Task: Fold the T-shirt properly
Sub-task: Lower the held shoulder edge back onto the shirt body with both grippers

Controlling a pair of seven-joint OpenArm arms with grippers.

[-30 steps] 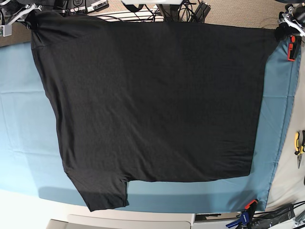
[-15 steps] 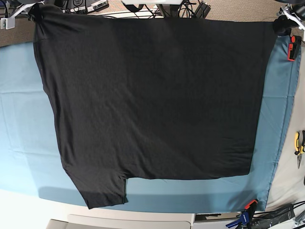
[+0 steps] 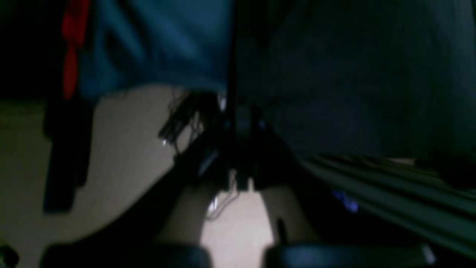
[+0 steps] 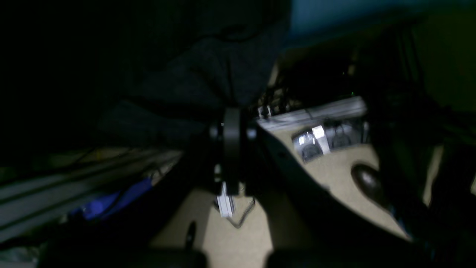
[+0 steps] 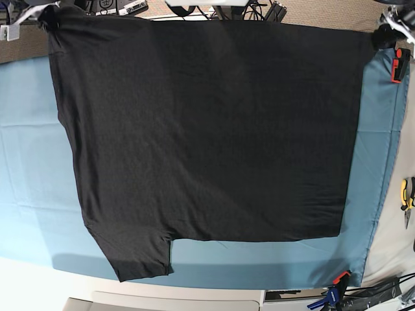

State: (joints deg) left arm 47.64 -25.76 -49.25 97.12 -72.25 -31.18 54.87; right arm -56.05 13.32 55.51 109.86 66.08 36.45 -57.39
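Note:
The black T-shirt is spread wide with its plain side showing, one sleeve at the lower left. Its far edge is pulled taut between the two top corners. My right gripper is shut on the top left corner and my left gripper is shut on the top right corner. In the left wrist view the left gripper pinches dark T-shirt cloth. In the right wrist view the right gripper clamps bunched T-shirt cloth. Both wrist views are dim and blurred.
A blue table cloth covers the table under the shirt. A red clamp sits on the right edge, yellow-handled pliers lie further right, and more clamps are at the near right corner. Cables and gear lie beyond the far edge.
Both grippers have drawn the shirt's top edge farther toward the back of the table. The bottom hem and sleeve have slid slightly the same way.

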